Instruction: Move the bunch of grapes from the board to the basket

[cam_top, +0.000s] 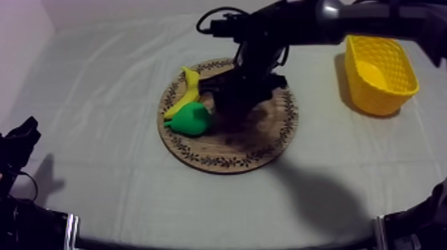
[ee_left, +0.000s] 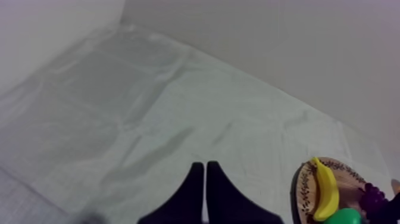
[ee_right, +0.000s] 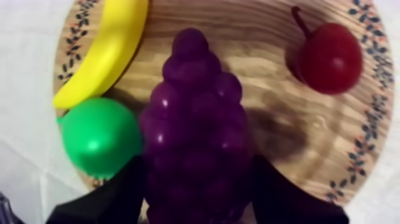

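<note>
The purple bunch of grapes (ee_right: 196,119) is held just above the middle of the round wooden board (ee_right: 271,143). My right gripper (ee_right: 197,164) is down over it, one black finger pressed against each side of the bunch, shut on it. From above, the right arm reaches in from the upper right, and its gripper (cam_top: 234,106) covers the grapes at the board's (cam_top: 269,143) centre. The yellow basket (cam_top: 381,72) stands apart at the far right. My left gripper (ee_left: 204,179) is shut on nothing, low at the left (cam_top: 20,141); from it the grapes (ee_left: 372,196) show at the board's edge.
On the board a banana (cam_top: 187,92) and a green pear (cam_top: 193,120) lie left of the grapes, close to the gripper's left finger. A small red fruit (ee_right: 331,57) sits on the board's other side. Bare cloth lies between board and basket.
</note>
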Controlling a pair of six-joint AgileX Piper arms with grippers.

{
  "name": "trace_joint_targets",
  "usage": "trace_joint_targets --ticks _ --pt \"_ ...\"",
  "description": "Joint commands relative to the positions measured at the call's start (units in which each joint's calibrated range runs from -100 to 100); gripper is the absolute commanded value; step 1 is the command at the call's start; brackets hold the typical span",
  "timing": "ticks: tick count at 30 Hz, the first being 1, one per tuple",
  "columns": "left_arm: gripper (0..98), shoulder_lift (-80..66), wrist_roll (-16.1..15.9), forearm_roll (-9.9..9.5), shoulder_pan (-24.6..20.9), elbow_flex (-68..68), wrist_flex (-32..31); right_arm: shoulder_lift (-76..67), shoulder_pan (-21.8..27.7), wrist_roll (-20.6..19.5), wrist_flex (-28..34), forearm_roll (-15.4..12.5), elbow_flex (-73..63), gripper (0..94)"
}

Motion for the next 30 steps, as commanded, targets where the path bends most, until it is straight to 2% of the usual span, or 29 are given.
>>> trace_joint_targets --ticks 1,8,15,22,30 --pt "0.1 0.05 0.01 0.0 -0.02 0.0 -0.01 -5.49 0.36 0.34 0.68 0.34 1.5 31.3" --pt "0.1 0.05 0.01 0.0 -0.02 0.0 -0.01 -17.56 4.09 2.0 3.86 0.64 5.7 31.0" --pt "0.1 0.05 0.01 0.0 -0.02 0.0 -0.01 -28.1 12.7 7.02 5.96 -1.51 8.64 30.5" --pt "0.1 0.05 0.01 0.0 -0.02 0.0 -0.01 -34.33 23.27 11.84 5.51 -3.52 10.39 30.3" --pt "0.1 0.05 0.01 0.0 -0.02 0.0 -0.01 -34.69 31.41 14.02 1.04 -3.66 12.95 30.5"
